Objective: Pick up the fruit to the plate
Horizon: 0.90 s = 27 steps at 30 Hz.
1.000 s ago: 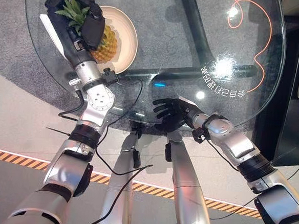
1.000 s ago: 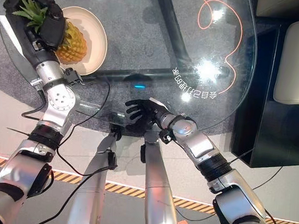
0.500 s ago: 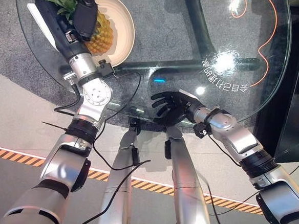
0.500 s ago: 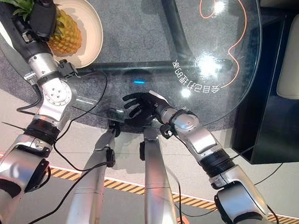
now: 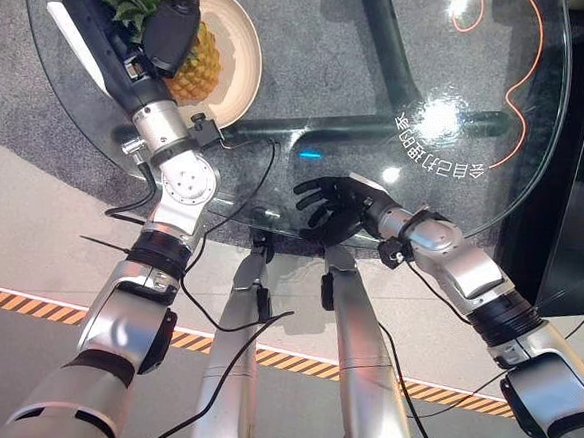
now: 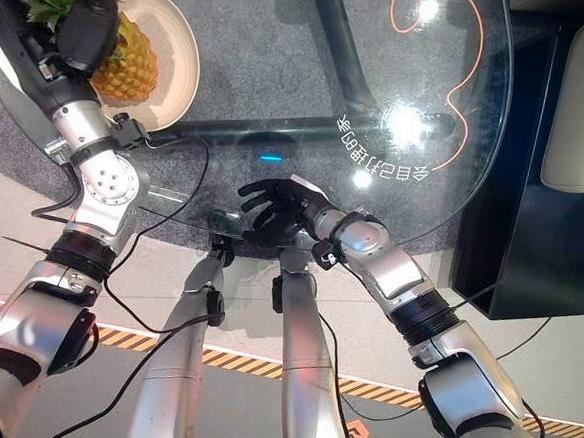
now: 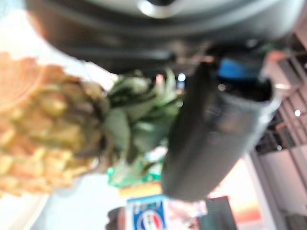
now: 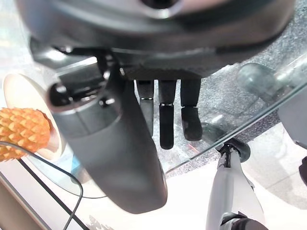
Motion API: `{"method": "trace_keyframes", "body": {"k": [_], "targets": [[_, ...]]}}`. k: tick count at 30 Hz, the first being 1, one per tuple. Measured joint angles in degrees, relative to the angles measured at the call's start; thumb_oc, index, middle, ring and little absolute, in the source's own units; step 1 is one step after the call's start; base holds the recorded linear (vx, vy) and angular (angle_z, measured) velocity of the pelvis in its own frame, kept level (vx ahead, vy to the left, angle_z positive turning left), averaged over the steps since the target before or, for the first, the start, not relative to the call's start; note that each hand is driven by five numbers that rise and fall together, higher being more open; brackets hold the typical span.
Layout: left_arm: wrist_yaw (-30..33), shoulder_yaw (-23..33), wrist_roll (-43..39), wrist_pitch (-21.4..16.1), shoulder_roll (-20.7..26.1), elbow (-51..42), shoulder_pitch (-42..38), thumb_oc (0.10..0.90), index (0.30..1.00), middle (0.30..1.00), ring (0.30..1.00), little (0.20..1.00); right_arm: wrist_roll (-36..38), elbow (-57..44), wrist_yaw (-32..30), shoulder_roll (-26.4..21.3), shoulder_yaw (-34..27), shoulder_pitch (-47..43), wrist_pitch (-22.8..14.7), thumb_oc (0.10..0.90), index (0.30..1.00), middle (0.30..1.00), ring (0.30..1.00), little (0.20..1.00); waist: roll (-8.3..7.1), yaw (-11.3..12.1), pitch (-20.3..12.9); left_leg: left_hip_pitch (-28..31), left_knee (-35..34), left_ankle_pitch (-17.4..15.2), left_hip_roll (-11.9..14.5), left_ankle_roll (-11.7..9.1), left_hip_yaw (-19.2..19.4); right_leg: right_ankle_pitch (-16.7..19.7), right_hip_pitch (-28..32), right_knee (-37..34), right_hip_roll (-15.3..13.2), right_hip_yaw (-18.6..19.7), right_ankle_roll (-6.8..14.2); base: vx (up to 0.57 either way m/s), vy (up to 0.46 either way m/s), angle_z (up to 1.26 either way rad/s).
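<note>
One glass tabletop (image 5: 380, 105) carries a cream plate (image 5: 242, 45), and the pineapple (image 5: 187, 66) lies on it under the left hand (image 5: 170, 25), whose fingers open round its leafy crown. The right hand (image 5: 338, 204) rests spread and empty at the near rim.

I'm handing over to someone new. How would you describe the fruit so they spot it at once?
Find the round glass table, then the cream plate at its far left. The pineapple lies over that plate, its leafy crown being released by the left hand. It is the sole fruit, orange and scaly.
</note>
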Motion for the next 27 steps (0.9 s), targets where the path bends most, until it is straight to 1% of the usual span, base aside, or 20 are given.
{"method": "trace_keyframes", "body": {"k": [8, 12, 16, 22, 27], "targets": [[-1.1, -0.1, -3.1, 0.4, -0.1, 2.4, 0.2, 0.8, 0.9, 0.9, 0.9, 0.9, 0.0, 1.6, -0.3, 0.6, 1.7, 0.2, 0.0, 0.8, 0.9, 0.9, 0.9, 0.9, -0.01, 0.2, 0.0, 2.3, -0.1, 0.0, -0.1, 0.0, -0.1, 0.0, 2.4, -0.3, -0.1, -0.1, 0.0, 0.0, -0.022, 0.01], [-2.6, -0.1, -3.9, 2.2, -0.1, 2.4, 0.8, 0.8, 0.9, 0.9, 0.9, 0.9, 0.0, 1.6, -0.3, 0.8, 1.8, 0.9, 0.0, 0.8, 0.9, 0.9, 0.9, 0.9, -0.01, 0.2, 0.0, 3.3, -0.2, 0.0, -0.1, 0.0, -0.2, 0.0, 3.4, -0.4, -0.2, -0.1, 0.0, 0.0, -0.04, 0.01], [-2.7, -0.1, -4.6, 2.6, -0.1, 2.4, 1.4, 0.8, 0.9, 0.9, 0.9, 0.9, 0.0, 1.6, -0.6, 1.1, 2.3, 1.9, 0.0, 0.8, 0.9, 0.9, 0.9, 0.9, -0.01, 0.3, 0.0, 4.8, -1.1, 0.0, -0.1, 0.0, -0.2, 0.1, 4.8, -1.0, -0.2, -0.1, 0.1, 0.0, -0.009, 0.0], [-4.5, 0.0, -4.8, 3.7, 0.0, 2.4, 3.6, 0.8, 0.9, 0.9, 0.9, 0.9, -0.5, 1.7, -1.4, 1.8, 2.9, 3.4, 0.1, 0.8, 0.9, 0.9, 0.9, 0.9, -0.01, 0.4, 0.0, 7.2, -2.0, 0.0, -0.2, 0.1, -0.2, 0.0, 7.0, -1.5, -0.3, 0.0, 0.2, -0.02, -0.049, -0.01], [-6.7, 0.3, -7.3, 4.4, 0.0, 2.3, 6.4, 0.8, 0.9, 0.9, 0.9, 0.9, -0.6, 1.7, -1.5, 2.0, 3.0, 4.8, 0.1, 0.8, 0.9, 0.9, 0.9, 0.9, -0.02, 0.9, 0.0, 9.3, -3.2, 0.0, -0.2, 0.1, -0.2, 0.0, 8.9, -2.4, -0.2, 0.0, 0.1, -0.02, -0.052, -0.01]]}}
